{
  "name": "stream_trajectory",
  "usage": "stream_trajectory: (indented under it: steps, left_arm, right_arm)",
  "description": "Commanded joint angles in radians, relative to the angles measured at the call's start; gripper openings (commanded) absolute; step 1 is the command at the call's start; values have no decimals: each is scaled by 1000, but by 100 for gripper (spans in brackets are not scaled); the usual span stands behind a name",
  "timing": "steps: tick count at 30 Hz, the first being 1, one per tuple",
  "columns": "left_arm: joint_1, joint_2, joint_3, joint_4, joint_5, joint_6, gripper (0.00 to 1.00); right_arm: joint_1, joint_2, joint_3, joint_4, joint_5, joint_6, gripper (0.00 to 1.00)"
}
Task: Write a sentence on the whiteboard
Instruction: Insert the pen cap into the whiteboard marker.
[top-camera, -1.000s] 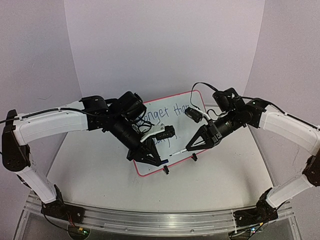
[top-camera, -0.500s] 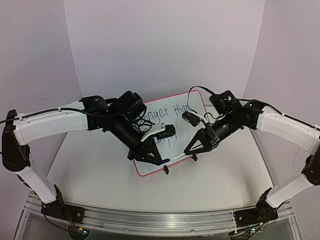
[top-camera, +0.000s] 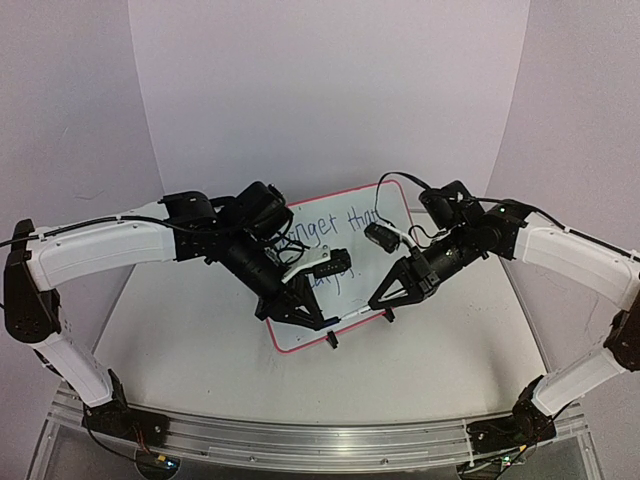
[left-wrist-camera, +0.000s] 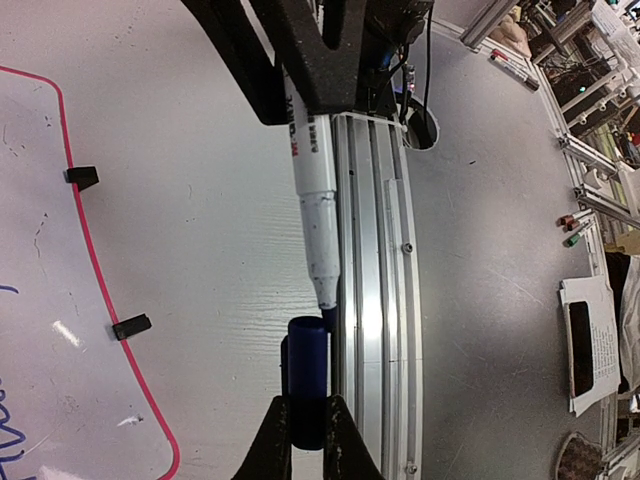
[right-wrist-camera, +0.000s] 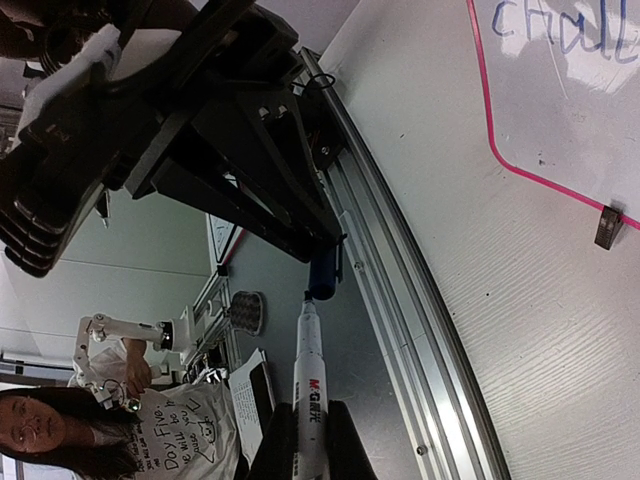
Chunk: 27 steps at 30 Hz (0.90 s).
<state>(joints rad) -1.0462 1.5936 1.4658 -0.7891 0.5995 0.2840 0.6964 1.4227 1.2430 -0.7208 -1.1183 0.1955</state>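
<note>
Capping is judged to be the step in hand: the sentence (top-camera: 325, 228) is seen written in blue on the whiteboard (top-camera: 352, 255), which lies below and beyond both tools. The left gripper (left-wrist-camera: 305, 418) is pressed together on a blue cap (left-wrist-camera: 305, 365), pinched at its closed end with the open mouth pointed away from the fingertips. The right gripper (right-wrist-camera: 305, 428) is clamped on the marker (right-wrist-camera: 308, 375) barrel, with the nib projecting ahead of its fingers. The nib is met at the cap's rim, a little off-axis; whether it has entered cannot be told. The next move calls for the two axes to be lined up and the cap to be pushed home along the barrel.

From above, the meeting point is lost among dark fingers. The nib at the rim is given by the left wrist view, with the board's clip feet (left-wrist-camera: 130, 326) off to that tool's side. Lettering is shown only at the far corner of the right wrist view.
</note>
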Motion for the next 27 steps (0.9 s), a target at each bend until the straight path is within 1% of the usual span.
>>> stream_trajectory:
  steps: [1,9,22,27]
  left_arm:
    - [-5,-27,10,24,16,-4,0]
    - [-5,-28,10,20,16,-4,0]
    - [-5,-35,0,17,9,-4,0]
    - [-5,-33,4,19,11,-5,0]
  right_arm:
    - [6,-31,8,2,30,-8,0]
    - [5,-29,10,1,36,-12,0]
    - [-12,-78,26,1,58,-8,0]
    - [-12,-60,8,2,33,-5,0]
